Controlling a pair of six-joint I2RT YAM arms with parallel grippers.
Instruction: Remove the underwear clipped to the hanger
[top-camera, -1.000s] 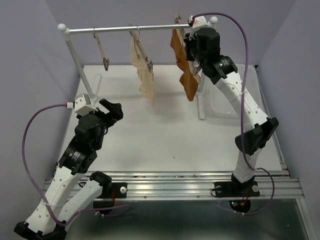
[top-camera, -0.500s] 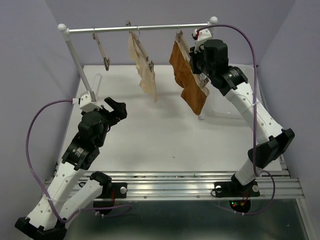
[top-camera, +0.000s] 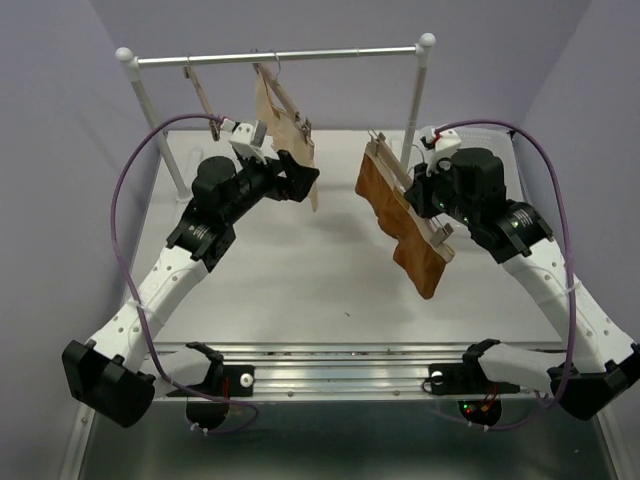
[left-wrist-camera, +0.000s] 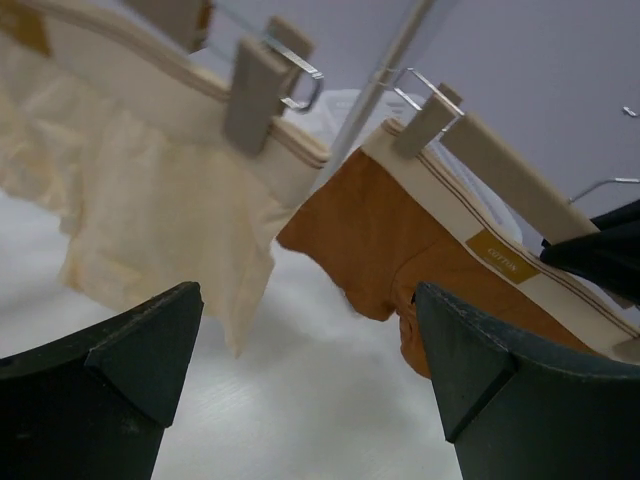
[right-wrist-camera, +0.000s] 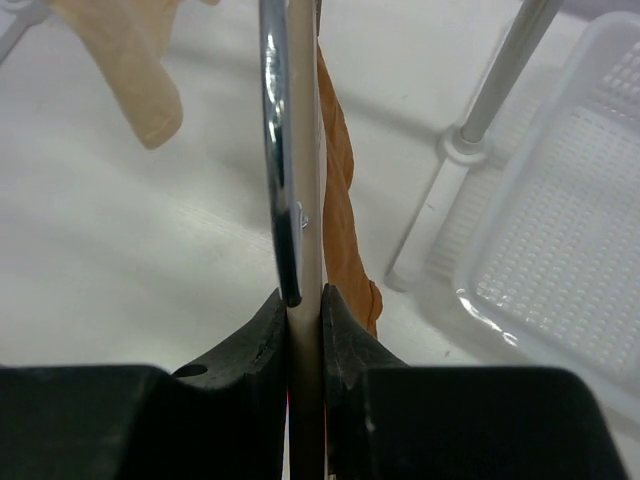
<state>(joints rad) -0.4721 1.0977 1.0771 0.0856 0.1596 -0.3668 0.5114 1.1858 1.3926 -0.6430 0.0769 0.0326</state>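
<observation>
While the right gripper (right-wrist-camera: 303, 305) clamps the hanger (top-camera: 392, 168) off the rail (top-camera: 330, 53), over the table's right middle, the underwear (top-camera: 395, 215) remains clipped. Unclipping is left, and the left gripper (left-wrist-camera: 308, 330) gapes empty nearby.

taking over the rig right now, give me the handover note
Right gripper: shut on the hanger, holding it tilted above the table, off the rail.
Left gripper: open, raised, facing the underwear, not touching it.
Underwear: hanging from the hanger, clipped on.
Done: hanger is off the rail.
Left: release the clips and pull the underwear free, probably with the left gripper.
</observation>
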